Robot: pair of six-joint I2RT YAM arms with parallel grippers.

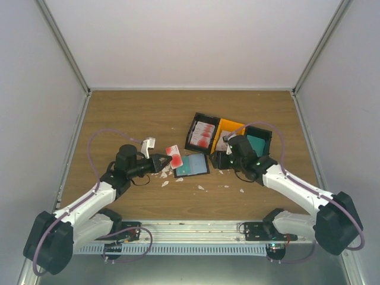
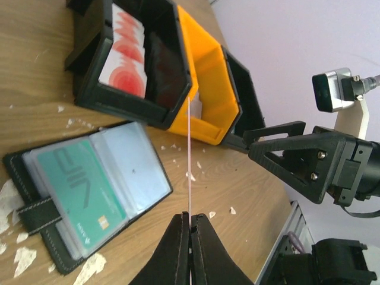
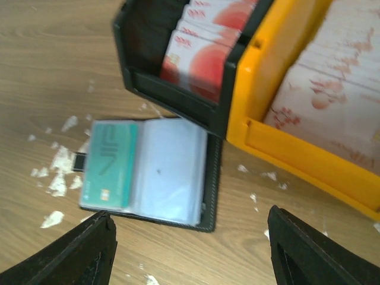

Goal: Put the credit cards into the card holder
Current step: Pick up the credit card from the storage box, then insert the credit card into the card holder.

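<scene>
While my left jaws pinch one red-and-white card [image 1: 174, 155] just left of the open card holder [image 1: 193, 165], my right jaws gape empty right of it; one teal card [image 2: 77, 193] marked "VIP" lies inside, three trays [image 2: 205, 71] beyond.

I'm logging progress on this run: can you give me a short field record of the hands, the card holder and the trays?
left hand: shut on a red-and-white card, held on edge
right hand: open, holding nothing
card holder: open flat on the table, one teal card in a slot
black tray: red-and-white cards
orange tray: whitish cards
</scene>
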